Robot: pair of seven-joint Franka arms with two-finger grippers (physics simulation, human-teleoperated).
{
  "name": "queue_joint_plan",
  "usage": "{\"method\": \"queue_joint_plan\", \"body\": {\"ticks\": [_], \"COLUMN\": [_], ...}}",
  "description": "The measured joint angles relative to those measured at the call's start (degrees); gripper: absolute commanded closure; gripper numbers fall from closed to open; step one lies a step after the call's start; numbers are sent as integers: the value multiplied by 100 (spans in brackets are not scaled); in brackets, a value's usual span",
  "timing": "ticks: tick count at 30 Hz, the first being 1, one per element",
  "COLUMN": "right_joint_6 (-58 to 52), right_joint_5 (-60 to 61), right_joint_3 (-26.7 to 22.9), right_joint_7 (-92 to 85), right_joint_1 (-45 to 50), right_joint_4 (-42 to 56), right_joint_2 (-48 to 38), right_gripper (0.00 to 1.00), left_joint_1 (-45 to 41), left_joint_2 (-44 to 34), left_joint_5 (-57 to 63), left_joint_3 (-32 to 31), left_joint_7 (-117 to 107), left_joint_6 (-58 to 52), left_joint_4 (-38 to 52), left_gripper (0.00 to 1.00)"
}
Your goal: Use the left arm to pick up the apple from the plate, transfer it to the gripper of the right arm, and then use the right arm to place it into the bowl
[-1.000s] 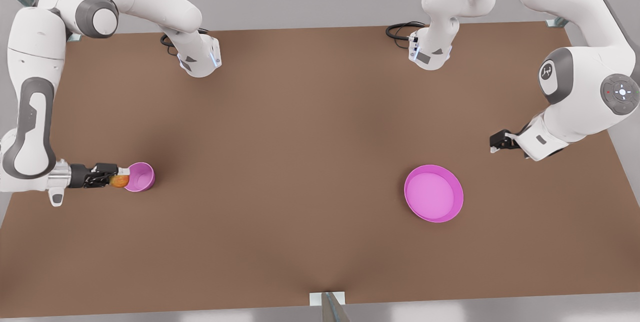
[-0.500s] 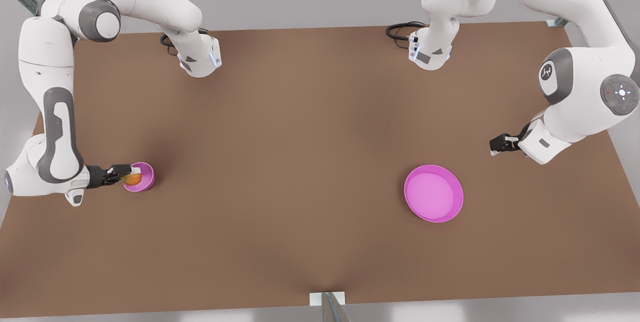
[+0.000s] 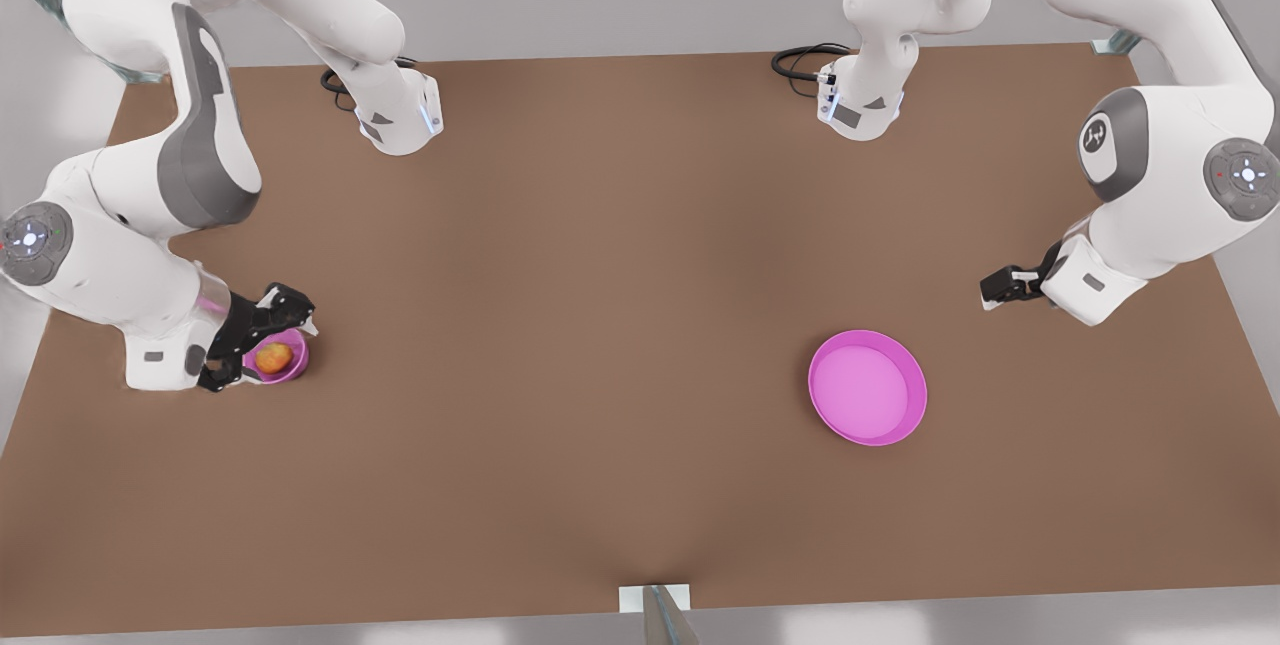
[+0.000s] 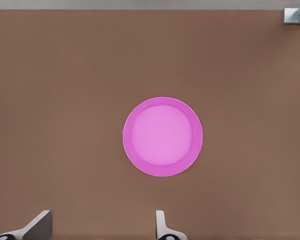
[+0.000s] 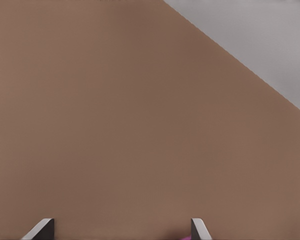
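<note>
Apple sits in the bowl under the released right end effector; left end effector, fingers spread and empty, waits above the desk near the plate.

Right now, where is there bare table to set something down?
Between bowl and plate, a wide bare stretch. Crowded: the bowl holds the apple under the right end effector; the left end effector waits beside the plate.
</note>
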Motion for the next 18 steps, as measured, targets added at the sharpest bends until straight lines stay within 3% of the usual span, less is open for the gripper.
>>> {"method": "queue_joint_plan", "body": {"ticks": [3,4,6,7,9,12,18], "right_joint_6": [-172,-181,-168,-176,-225,-269,-340], "right_joint_5": [-463,-488,-137,70,462,781,980], "right_joint_3": [644,404,-1915,-2759,-3726,-4032,-4005], "right_joint_7": [643,849,1201,1333,1563,1859,2331], "right_joint_1": [-74,154,1980,2551,2908,2696,3058], "right_joint_4": [17,-76,-451,-649,-791,-796,-773], "right_joint_2": [-102,-367,-1099,-1354,-1552,-1487,-1478], "right_gripper": [0,0,0,0,0,0,0], "left_joint_1": [13,19,29,27,18,-19,-47], "left_joint_2": [-4,-26,-110,-117,-120,-99,-95], "left_joint_5": [12,17,20,26,33,44,57], "left_joint_3": [0,1,7,8,6,1,-9], "left_joint_7": [-35,-42,-48,-50,-53,-55,-60], "left_joint_6": [-4,-8,-28,-37,-52,-64,-74], "left_joint_4": [3,13,17,17,18,18,18], "left_gripper": [0,0,0,0,0,0,0]}}
